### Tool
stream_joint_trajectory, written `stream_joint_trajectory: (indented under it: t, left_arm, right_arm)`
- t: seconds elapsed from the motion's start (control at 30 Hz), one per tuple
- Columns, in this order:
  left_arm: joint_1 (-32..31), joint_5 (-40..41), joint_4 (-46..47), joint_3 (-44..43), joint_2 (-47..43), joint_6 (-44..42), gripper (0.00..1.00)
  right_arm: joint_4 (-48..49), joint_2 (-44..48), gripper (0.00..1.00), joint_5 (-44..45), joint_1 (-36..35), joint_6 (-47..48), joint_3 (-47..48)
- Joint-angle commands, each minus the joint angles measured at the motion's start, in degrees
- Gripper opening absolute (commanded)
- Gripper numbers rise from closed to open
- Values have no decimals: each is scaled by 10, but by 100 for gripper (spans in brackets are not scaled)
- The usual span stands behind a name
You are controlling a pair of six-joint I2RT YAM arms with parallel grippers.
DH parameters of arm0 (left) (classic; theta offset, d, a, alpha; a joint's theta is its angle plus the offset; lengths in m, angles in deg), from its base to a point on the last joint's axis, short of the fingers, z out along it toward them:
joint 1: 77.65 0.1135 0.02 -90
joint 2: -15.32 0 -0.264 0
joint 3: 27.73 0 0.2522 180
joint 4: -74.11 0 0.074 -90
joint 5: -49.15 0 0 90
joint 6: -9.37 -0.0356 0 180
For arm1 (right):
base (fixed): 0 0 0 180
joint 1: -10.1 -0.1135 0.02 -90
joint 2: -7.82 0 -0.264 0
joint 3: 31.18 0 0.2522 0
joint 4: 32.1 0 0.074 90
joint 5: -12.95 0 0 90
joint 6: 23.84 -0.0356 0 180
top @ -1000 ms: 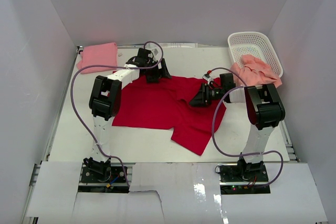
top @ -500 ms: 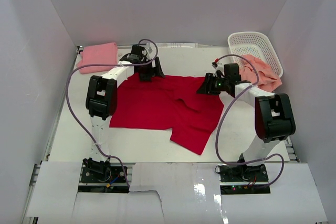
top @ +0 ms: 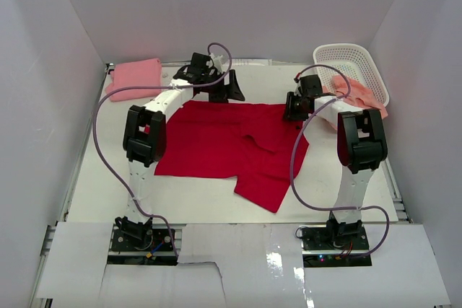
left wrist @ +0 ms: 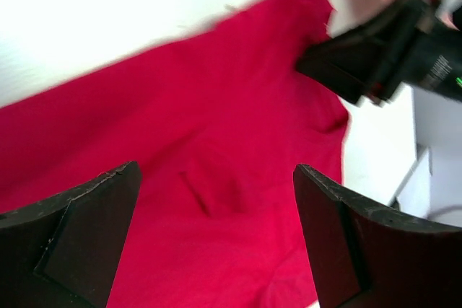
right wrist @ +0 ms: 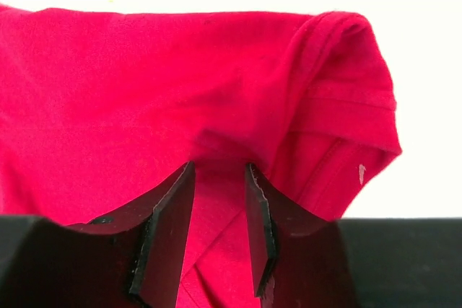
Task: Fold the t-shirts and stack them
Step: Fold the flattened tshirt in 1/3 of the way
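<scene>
Right tool (right wrist: 219,178) moved back, red t-shirt (top: 216,142) beneath fingers (right wrist: 170,229)

red shirt (top: 224,142), pink shirt (top: 135,77), white basket (top: 351,61)

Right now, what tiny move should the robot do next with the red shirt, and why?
Probably get the right end effector around a fold of the cloth. Its jaws are nearly closed with the red t-shirt beneath them, while the left end effector hangs wide open above the cloth, holding nothing.
</scene>
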Motion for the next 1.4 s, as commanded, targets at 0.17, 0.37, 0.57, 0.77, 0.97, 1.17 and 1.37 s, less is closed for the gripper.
stream_joint_trajectory:
  t: [0.17,0.37,0.57,0.77,0.97,1.17,1.37]
  left_arm:
    - [-53,-114,43,-41,-9,18,97]
    - [-75,-123,50,-38,2,23,97]
    - [-84,-154,102,17,2,65,97]
    - [-84,-193,232,102,6,134,97]
    - [-85,-196,251,111,45,161,96]
    - [-86,-71,39,48,60,47,96]
    - [-86,74,-112,15,58,-23,97]
  right_arm:
    - [-34,-43,40,90,2,24,65]
    - [-44,-90,40,92,2,29,115]
    - [-57,-104,41,88,2,30,138]
    - [-58,-106,41,85,2,31,140]
    - [-56,-107,41,78,2,30,134]
    - [-55,-101,41,83,2,33,129]
    - [-55,-98,41,83,2,34,129]
